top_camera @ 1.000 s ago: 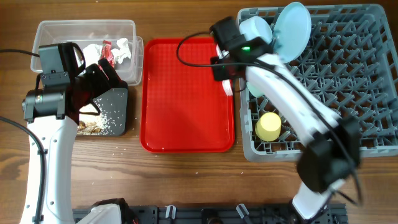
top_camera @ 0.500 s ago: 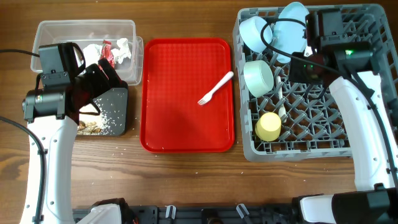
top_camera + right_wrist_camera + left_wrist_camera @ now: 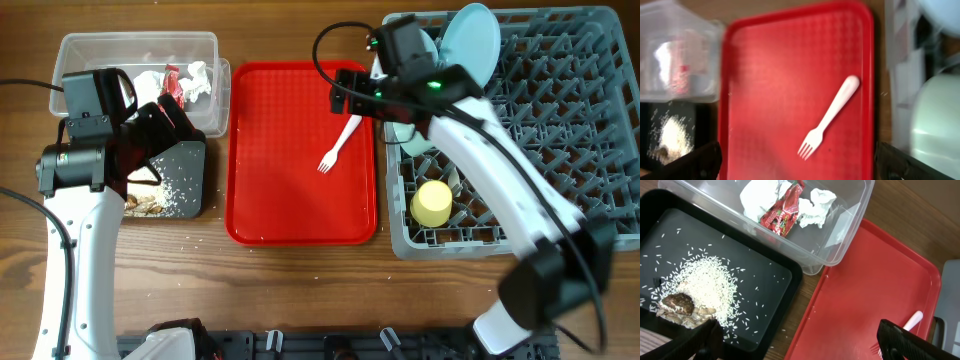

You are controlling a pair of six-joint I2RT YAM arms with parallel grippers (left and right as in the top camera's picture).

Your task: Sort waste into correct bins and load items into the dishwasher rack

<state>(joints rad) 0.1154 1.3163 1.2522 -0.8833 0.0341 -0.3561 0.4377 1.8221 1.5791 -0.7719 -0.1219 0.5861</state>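
Note:
A white plastic fork (image 3: 338, 143) (image 3: 830, 117) lies on the flat red tray (image 3: 290, 200), tines toward the front. Just above its handle, my right gripper (image 3: 350, 100) (image 3: 800, 167) hangs open and empty. The grey dishwasher rack (image 3: 560, 150) holds the light blue plate (image 3: 470, 45), a pale blue bowl (image 3: 428, 42), a yellow cup (image 3: 432, 203) and the mint bowl (image 3: 940, 125), which my right arm mostly covers from overhead. My left gripper (image 3: 165, 125) (image 3: 805, 345) is open over the black tray (image 3: 765, 285), which holds rice and food scraps (image 3: 685, 307). The clear tub (image 3: 840, 255) contains the red wrapper (image 3: 785, 210) and tissue (image 3: 760, 195).
The red tray sits between the two bins on the left and the rack on the right, with narrow strips of wooden table (image 3: 300, 290) around them. The right arm's cable (image 3: 320, 50) loops over the tray's far edge.
My right arm was over the rack half a second ago and has swung back left over the red tray, with its jaws now open. The fork is newly on the tray; my left arm has not moved.

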